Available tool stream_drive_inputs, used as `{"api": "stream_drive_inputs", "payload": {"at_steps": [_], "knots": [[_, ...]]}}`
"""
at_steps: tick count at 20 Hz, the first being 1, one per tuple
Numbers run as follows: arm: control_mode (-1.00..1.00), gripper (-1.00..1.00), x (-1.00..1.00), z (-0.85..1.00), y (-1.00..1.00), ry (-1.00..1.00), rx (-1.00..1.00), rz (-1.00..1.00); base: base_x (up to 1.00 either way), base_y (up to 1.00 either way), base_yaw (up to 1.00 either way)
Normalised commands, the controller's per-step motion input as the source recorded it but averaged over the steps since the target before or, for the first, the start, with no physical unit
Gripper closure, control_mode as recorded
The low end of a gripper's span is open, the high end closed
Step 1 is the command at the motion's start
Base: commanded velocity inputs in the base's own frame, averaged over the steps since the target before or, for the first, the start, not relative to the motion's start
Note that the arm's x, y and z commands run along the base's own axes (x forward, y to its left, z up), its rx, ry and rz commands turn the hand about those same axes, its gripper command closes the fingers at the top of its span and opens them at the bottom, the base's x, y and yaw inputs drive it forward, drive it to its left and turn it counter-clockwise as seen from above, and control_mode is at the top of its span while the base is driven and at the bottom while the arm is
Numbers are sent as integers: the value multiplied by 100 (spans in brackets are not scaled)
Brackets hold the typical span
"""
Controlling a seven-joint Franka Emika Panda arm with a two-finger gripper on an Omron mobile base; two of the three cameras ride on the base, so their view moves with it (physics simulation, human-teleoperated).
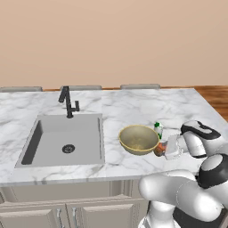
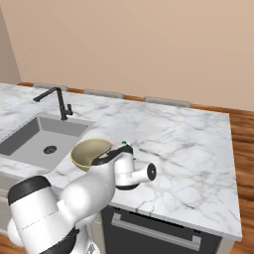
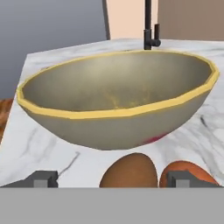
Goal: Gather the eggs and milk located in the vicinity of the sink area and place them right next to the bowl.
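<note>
I see a white marble counter (image 1: 133, 104) under a beige wall, the sink (image 1: 64, 138) at its left. My arm reaches low in front of the bowl (image 1: 139, 139) near the front edge. The gripper (image 3: 113, 179) is open, holding nothing; the brown egg (image 3: 129, 171) lies between its fingers, the orange egg (image 3: 186, 173) just beside. The milk (image 1: 158, 129) stands next to the bowl.

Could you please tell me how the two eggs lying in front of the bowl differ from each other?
In the hand view, the brown egg is dull brown, while the orange egg beside it is brighter orange-red. The brown egg lies between the open jaws; the orange egg lies partly behind one fingertip. Both are small ovals resting on the marble counter right next to the bowl, far smaller than it.
</note>
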Motion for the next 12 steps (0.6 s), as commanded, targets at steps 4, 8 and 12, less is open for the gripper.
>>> {"api": "stream_drive_inputs", "payload": {"at_steps": [4,8,12], "knots": [[-100,-100,-24,37,-20,17,0,0,0,0,0],[-100,-100,-23,66,-14,22,-4,0,0,0,0],[-100,-100,-23,67,-4,25,-13,-1,0,0,0]]}}
